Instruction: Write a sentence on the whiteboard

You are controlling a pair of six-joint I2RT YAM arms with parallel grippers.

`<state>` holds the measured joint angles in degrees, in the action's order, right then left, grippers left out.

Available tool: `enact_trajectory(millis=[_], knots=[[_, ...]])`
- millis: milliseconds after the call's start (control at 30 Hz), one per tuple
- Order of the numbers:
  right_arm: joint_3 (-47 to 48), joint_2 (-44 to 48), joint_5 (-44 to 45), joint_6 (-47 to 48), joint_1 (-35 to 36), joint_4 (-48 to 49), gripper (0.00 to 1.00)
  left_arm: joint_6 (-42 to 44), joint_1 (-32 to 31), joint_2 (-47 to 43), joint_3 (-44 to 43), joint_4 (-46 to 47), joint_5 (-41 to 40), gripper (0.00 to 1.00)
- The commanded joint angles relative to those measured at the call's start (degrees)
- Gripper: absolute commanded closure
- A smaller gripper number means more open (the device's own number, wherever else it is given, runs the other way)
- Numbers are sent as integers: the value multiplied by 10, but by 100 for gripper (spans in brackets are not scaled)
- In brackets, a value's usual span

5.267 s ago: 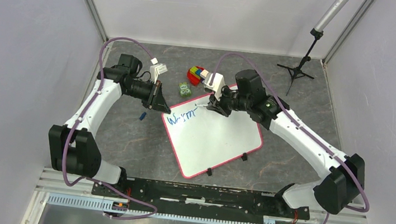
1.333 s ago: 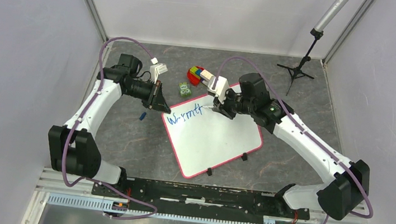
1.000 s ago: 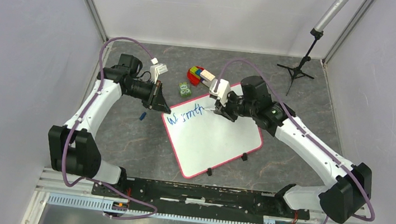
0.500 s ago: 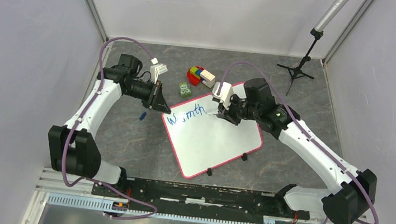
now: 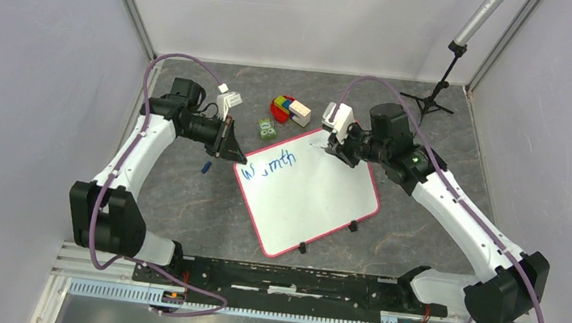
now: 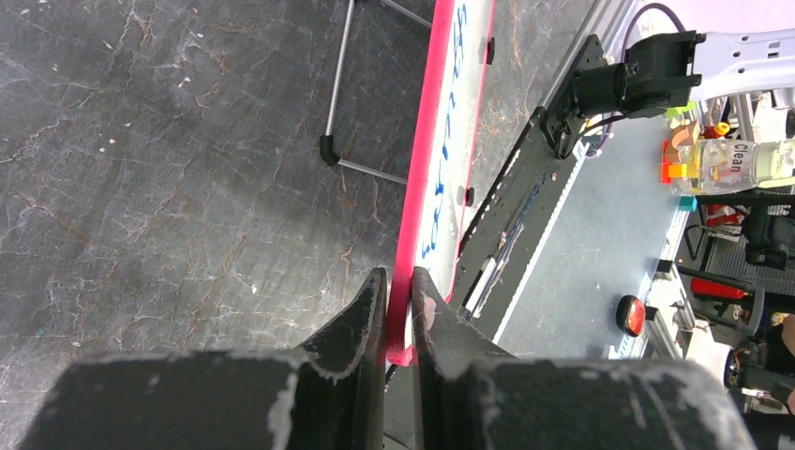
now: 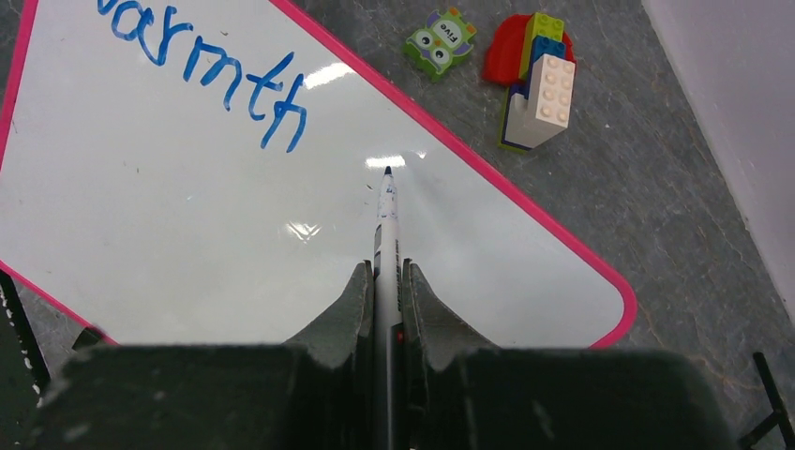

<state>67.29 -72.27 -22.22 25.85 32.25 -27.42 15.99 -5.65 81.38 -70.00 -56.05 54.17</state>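
Note:
The whiteboard (image 5: 311, 201) lies tilted on the grey table, white with a pink-red rim. Blue lettering (image 5: 268, 165) near its far left corner reads "Warmth"; it also shows in the right wrist view (image 7: 211, 56). My left gripper (image 5: 229, 148) is shut on the whiteboard's pink rim (image 6: 412, 234) at its left corner. My right gripper (image 5: 339, 147) is shut on a white marker (image 7: 386, 234). The marker's blue tip (image 7: 387, 171) sits over bare board to the right of the "h"; I cannot tell whether it touches.
A stack of coloured toy bricks (image 5: 289, 109) and a small green block (image 5: 267, 129) lie just beyond the board's far edge. A small blue cap (image 5: 206, 167) lies left of the board. A black tripod stand (image 5: 432, 97) is at the back right.
The word grew from "Warm" to "Warmth". My right gripper then moved right and toward the far edge with the marker, away from the lettering. The left arm has not moved.

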Motion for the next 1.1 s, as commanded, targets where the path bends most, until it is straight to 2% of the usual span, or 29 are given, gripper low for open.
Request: enact_trajectory(millis=[0, 1067], knots=[[28, -7, -5, 1, 1, 31, 100, 21, -3, -11, -2, 10, -15, 98], [45, -54, -32, 2, 11, 29, 100, 13, -3, -15, 6, 21, -19, 97]])
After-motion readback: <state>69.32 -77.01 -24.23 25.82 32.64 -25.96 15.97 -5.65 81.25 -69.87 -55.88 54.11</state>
